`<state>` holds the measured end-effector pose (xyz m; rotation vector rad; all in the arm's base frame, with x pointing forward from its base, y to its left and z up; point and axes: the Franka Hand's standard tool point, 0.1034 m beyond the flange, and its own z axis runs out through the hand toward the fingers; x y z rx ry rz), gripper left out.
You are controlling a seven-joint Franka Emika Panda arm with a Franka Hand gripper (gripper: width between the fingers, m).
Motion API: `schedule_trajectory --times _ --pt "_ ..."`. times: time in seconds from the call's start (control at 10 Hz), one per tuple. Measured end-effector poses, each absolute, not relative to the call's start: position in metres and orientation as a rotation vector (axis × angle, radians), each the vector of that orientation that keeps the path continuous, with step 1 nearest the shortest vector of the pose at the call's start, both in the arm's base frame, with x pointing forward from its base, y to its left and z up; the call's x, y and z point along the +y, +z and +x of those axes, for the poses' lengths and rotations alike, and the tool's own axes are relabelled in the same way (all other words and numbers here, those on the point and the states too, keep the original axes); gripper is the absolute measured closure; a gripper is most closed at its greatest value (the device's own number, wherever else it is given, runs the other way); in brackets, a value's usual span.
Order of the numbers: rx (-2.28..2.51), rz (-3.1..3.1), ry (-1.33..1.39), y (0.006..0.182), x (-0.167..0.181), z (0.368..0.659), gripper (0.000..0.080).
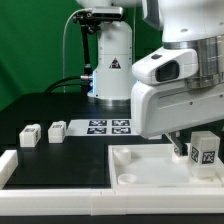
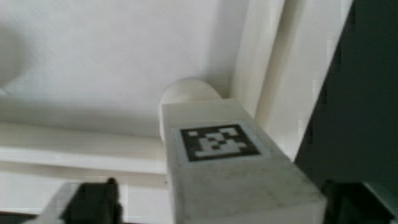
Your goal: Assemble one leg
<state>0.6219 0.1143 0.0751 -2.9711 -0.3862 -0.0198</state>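
Over by one corner of the big white square walled plastic tray (image 1: pixel 135 160), the small chunky white tagged plastic leg (image 2: pixel 217 150) sits between the claw's (image 2: pixel 214 205) fingers, though whether they're actually clamped on it is hard to tell; looks like the seating step, so next it probably needs lining up straight and twisting home.

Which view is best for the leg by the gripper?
Wrist view: the leg is large and central, tag facing the camera. The exterior view shows the leg small, near its right edge, tag barely resolved.
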Motion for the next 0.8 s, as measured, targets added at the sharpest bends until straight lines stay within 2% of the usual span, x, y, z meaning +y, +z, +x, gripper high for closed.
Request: schedule_trajectory --times 0.1,0.2,0.3,0.7,0.8 --pt "-0.386 -2.971 -0.020 0.0751 0.1144 0.6219 0.0264" --pt "-0.386 -2.971 -0.020 0.0750 0.1143 0.6219 0.0465" --pt "-0.386 -2.971 -0.019 0.0749 0.1143 0.6218 0.0506" --pt "-0.320 -2.976 -0.014 0.0747 0.1147 0.6217 0.0506" --pt "-0.087 -2.986 0.001 0.0747 0.1155 0.6217 0.0506"
